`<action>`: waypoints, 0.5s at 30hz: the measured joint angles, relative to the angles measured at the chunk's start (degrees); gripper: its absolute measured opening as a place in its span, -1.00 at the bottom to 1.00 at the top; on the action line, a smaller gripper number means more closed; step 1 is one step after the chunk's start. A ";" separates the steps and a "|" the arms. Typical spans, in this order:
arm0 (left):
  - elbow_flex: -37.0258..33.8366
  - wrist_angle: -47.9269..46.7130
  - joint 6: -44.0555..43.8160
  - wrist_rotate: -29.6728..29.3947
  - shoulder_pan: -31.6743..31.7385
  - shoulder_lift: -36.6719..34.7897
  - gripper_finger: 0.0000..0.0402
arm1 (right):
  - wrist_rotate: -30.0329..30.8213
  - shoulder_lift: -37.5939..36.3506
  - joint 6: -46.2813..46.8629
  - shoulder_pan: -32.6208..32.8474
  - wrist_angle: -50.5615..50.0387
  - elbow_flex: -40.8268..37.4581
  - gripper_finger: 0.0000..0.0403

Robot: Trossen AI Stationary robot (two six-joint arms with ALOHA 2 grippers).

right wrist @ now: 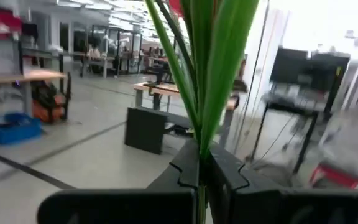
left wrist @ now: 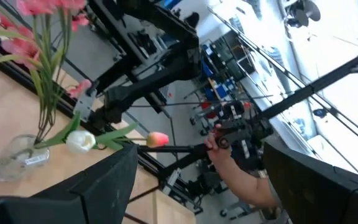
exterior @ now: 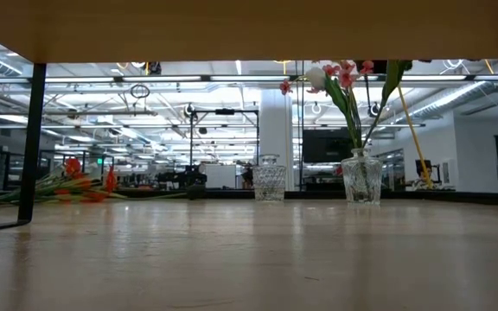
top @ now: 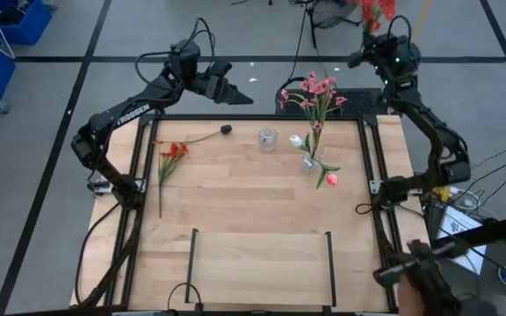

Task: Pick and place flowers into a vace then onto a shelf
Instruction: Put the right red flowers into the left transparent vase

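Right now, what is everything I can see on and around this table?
table: one, light wood, centre
shelf: one, light wood, black rails, table's near edge
filled vase: one, clear glass, far right
pink sprays, white bud, pink-red bud: in that vase
empty vase: one, clear glass, far middle
red spray: one, lying flat, left side
person's hand: one, beyond the table
left arm: dark, far left, jaws open, holding nothing
right arm: dark, far right, jaws shut on green stems

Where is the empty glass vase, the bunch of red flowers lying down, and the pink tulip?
empty clear glass vase (top: 268, 138), high view, on its rim.
red flower bunch (top: 173, 151), high view, on the blossoms.
pink-red tulip bud (top: 331, 179), high view, on the bud.
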 joint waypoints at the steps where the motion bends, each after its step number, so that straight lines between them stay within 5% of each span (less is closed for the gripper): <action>1: 0.00 -0.07 -0.01 -0.50 0.03 0.00 0.75 | -0.69 1.30 -2.01 0.51 0.09 0.99 -1.00; 5: 0.00 -0.08 0.00 -1.83 0.03 0.00 0.75 | -8.28 6.40 0.48 1.68 0.29 3.48 -1.00; 15: -0.01 -0.11 1.50 -8.03 0.03 0.00 0.75 | -12.28 17.87 0.52 -1.72 3.75 11.67 -1.00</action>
